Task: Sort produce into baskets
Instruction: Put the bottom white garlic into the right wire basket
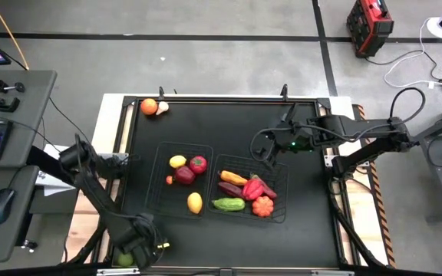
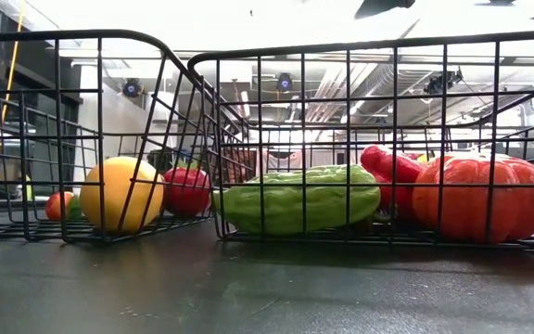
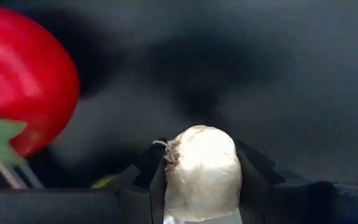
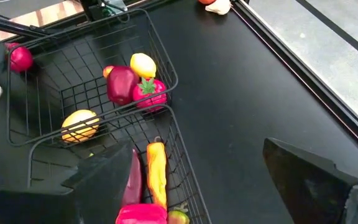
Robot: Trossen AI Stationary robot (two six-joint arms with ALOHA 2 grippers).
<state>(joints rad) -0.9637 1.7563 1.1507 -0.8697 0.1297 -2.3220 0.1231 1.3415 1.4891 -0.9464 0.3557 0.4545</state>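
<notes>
My left gripper [image 1: 140, 231] is at the table's near left corner, shut on a white garlic bulb [image 3: 202, 171]. A red fruit with a green stalk [image 3: 17, 81] lies close beside it. My right gripper [image 4: 207, 177] is open and empty, above the far edge of the right wire basket [image 1: 276, 165]. That basket holds an orange pepper [image 1: 232, 178], red peppers [image 1: 253, 188], a green bitter gourd [image 1: 229, 204] and a small pumpkin [image 1: 263, 206]. The left basket [image 1: 159, 157] holds two lemons [image 1: 177, 162], [image 1: 195, 202], a red fruit with a green stalk [image 1: 198, 163] and a dark red apple [image 1: 183, 175]. My left gripper pinches the garlic bulb between its two fingers [image 3: 157, 186], one on each rounded side [image 3: 232, 177]. The bulb's stalk end [image 3: 166, 149] points sideways. The dark table top shows beyond it; whether the bulb is clear of the table, I cannot tell.
An orange [image 1: 149, 106] and a second garlic bulb [image 1: 162, 108] lie at the table's far left corner. A raised black rim [image 1: 221, 99] runs round the table. Something green [image 1: 123, 259] shows at the near left edge under my left arm.
</notes>
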